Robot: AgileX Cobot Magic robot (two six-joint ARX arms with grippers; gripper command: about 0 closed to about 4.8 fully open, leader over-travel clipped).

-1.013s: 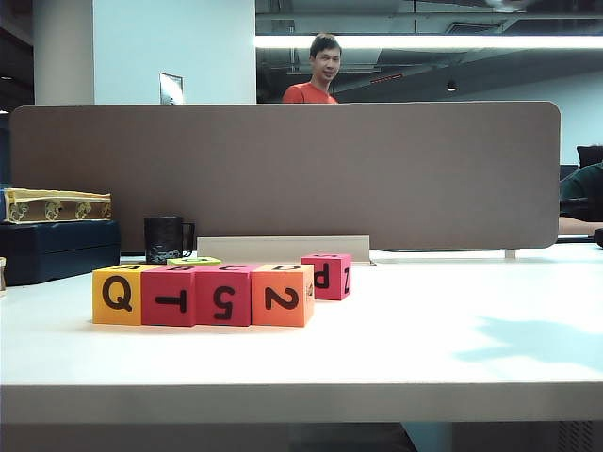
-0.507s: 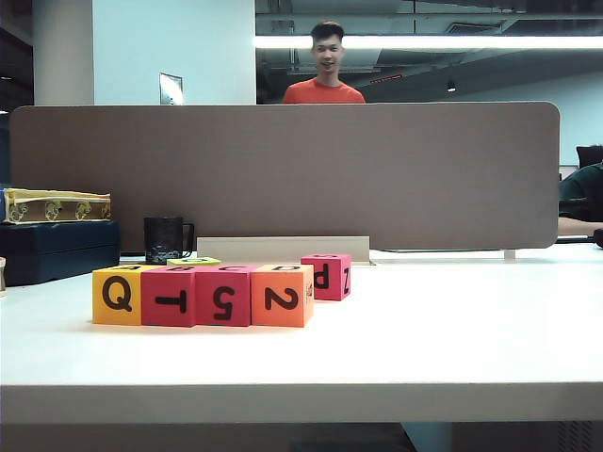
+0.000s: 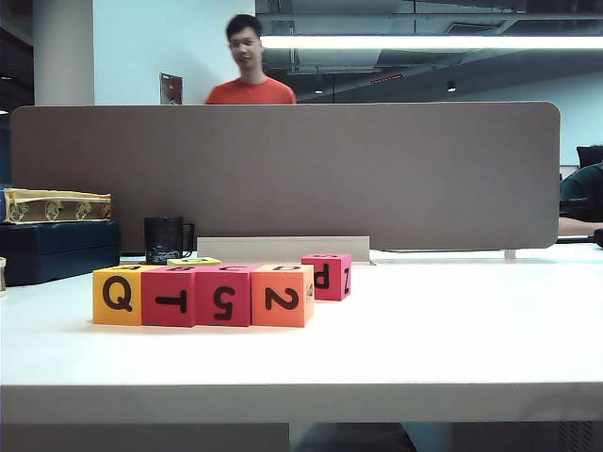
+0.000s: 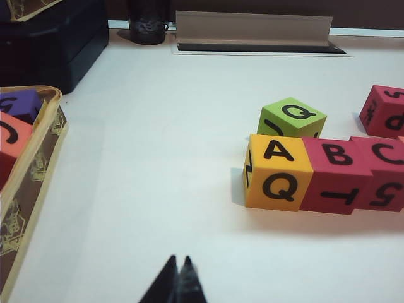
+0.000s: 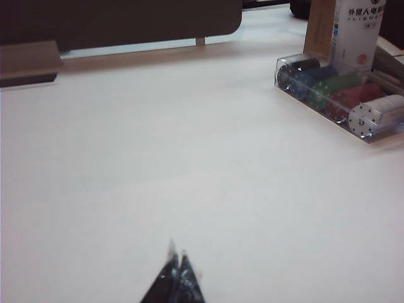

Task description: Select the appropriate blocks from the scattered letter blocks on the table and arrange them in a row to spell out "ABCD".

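Four letter blocks stand touching in a row on the table [image 3: 452, 339]: yellow-orange Q [image 3: 117, 295], pink-red T [image 3: 170, 298], pink-red 5 [image 3: 223, 298], orange 2 [image 3: 281, 297]. In the left wrist view their tops read A [image 4: 278, 170], B [image 4: 338, 173] and C [image 4: 382, 177]; the fourth is cut off. The lime green cube [image 4: 291, 117] sits just behind the row, and the pink-red P cube [image 3: 326, 276] lies apart at its far end. My left gripper [image 4: 178, 260] is shut and empty, well short of the row. My right gripper [image 5: 177, 252] is shut over bare table. Neither shows in the exterior view.
A gold-trimmed box [image 4: 31, 164] holding more cubes lies near the left gripper. A dark case [image 3: 57, 247] and a black mug [image 3: 165, 239] stand at the back left. A clear tray of poker chips [image 5: 334, 95] sits far right. A brown partition [image 3: 283, 169] closes the back.
The shadow on the table's right side has gone. The blocks have not moved. The man behind the partition has walked to the left.
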